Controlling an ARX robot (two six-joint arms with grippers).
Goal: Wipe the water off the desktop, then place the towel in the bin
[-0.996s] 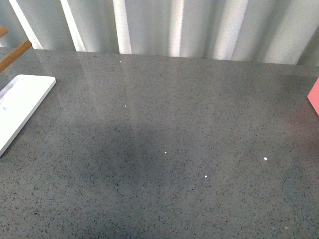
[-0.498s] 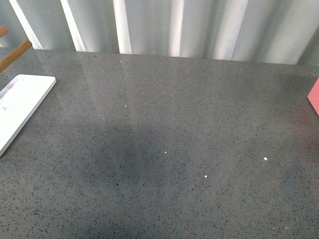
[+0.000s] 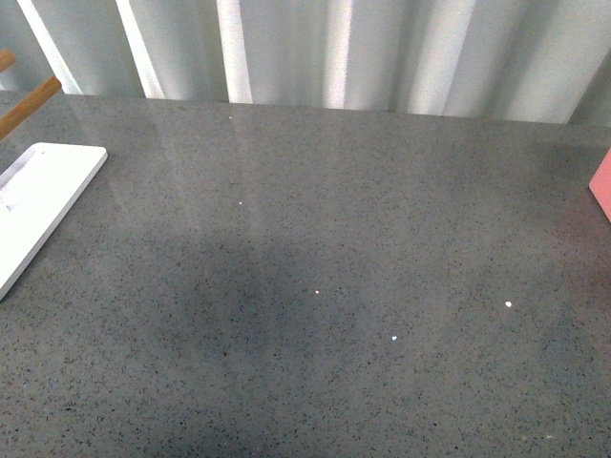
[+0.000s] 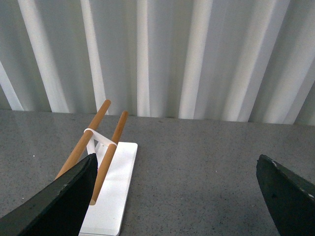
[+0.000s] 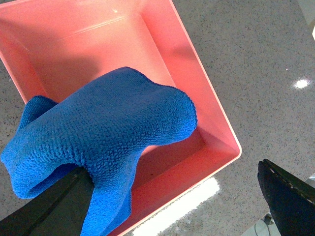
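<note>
Towel count: one, blue [image 5: 106, 132], lying bunched in the pink bin, below one of the right fingers [image 5: 59, 206]. One bin, seen from above, its rim on the speckled tabletop [image 3: 363, 219]. Right fingers spread wide, the other [image 5: 290, 196] well clear of the bin's outer wall; whether they pinch the cloth I cannot tell. Left fingers [image 4: 59, 201] also wide apart, nothing between them, aimed across the tabletop toward the pleated curtain [image 4: 167, 54]. Beside the left finger sits one white tray [image 4: 110, 196] carrying two wooden rods [image 4: 110, 150]. From the front, the tray lies at the tabletop's left edge, a pink sliver of bin at the right, broad bare grey between.
</note>
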